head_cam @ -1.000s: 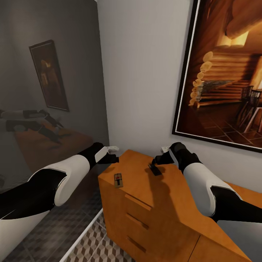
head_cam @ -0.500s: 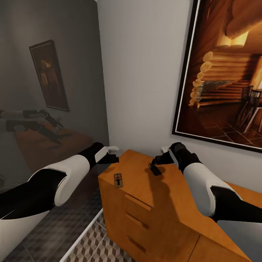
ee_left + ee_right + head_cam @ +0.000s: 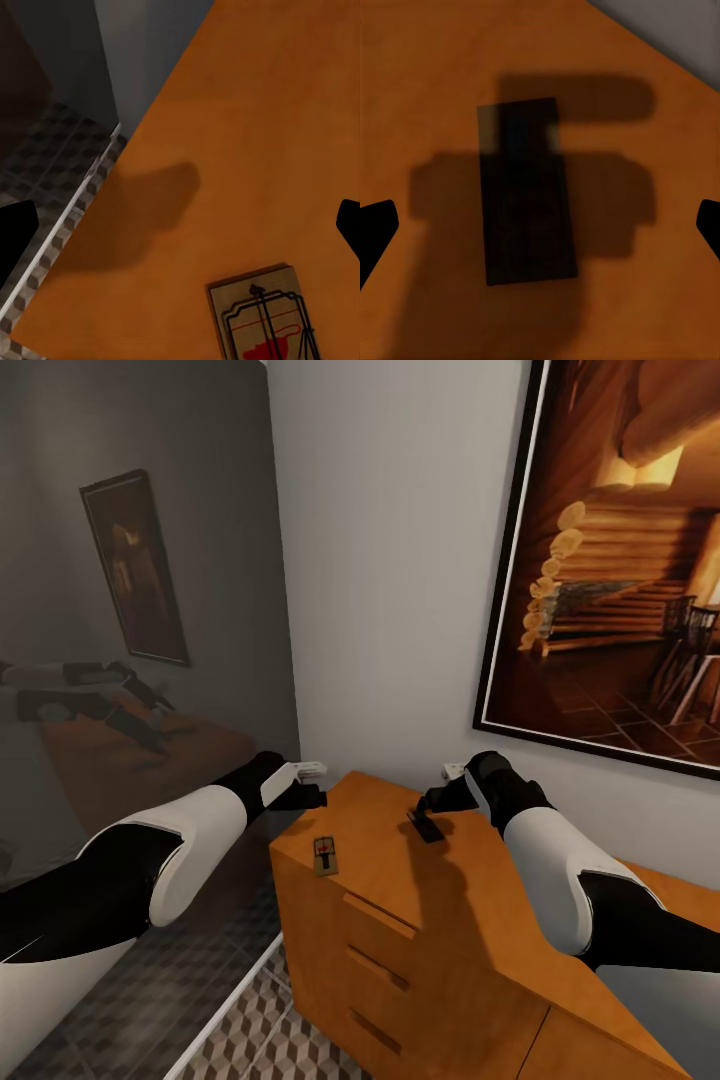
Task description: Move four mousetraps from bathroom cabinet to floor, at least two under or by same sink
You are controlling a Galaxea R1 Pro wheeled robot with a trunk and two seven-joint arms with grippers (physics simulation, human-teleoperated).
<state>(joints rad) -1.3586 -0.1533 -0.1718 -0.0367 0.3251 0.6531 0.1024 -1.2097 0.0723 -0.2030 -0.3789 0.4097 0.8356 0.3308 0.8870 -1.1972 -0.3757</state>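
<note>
Two mousetraps lie on the cabinet [image 3: 440, 880] top. One mousetrap [image 3: 326, 855], with red marking and wire, sits near the front edge by the left corner; the dark mousetrap [image 3: 425, 826] lies farther back. The right gripper [image 3: 432, 800] hovers just above the dark one, fingers [image 3: 376, 225] spread wide, grasping nothing. The left gripper [image 3: 305, 793] hangs at the cabinet's left edge, also spread and empty, over the cabinet top.
</note>
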